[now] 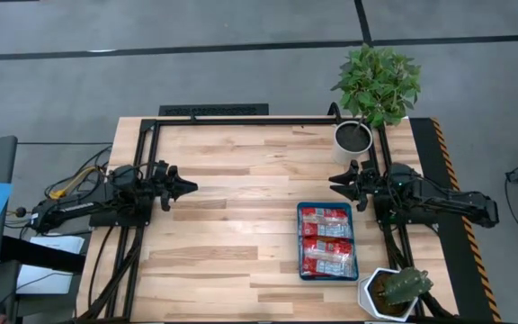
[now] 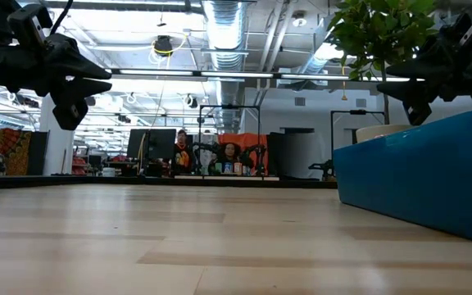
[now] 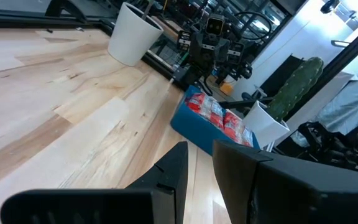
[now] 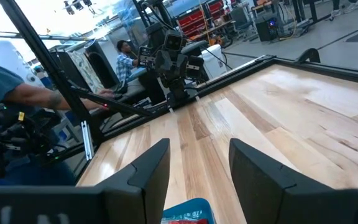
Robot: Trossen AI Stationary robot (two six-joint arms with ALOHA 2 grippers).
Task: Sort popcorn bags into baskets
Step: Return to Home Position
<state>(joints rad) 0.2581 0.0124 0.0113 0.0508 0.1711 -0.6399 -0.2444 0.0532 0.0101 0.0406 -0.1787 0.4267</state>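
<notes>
The blue tray (image 1: 356,241) sits on the right half of the table, near my right arm. Red popcorn bags (image 1: 325,240) with white labels lie flat in it, filling it from end to end. The tray also shows as a blue wall (image 2: 433,176) in the low view, and with the bags (image 3: 224,119) in the left wrist view. I see no bags on the bare table. My left gripper (image 1: 185,187) hovers open at the table's left side. My right gripper (image 1: 334,183) hovers open just beyond the tray's far end, and its fingers (image 4: 148,171) stand apart.
A white pot with a leafy plant (image 1: 353,137) stands at the far right corner, and a white pot with a cactus (image 1: 394,292) at the near right corner beside the tray. The middle and left of the wooden table (image 1: 232,234) are bare. People sit in the room beyond (image 2: 229,156).
</notes>
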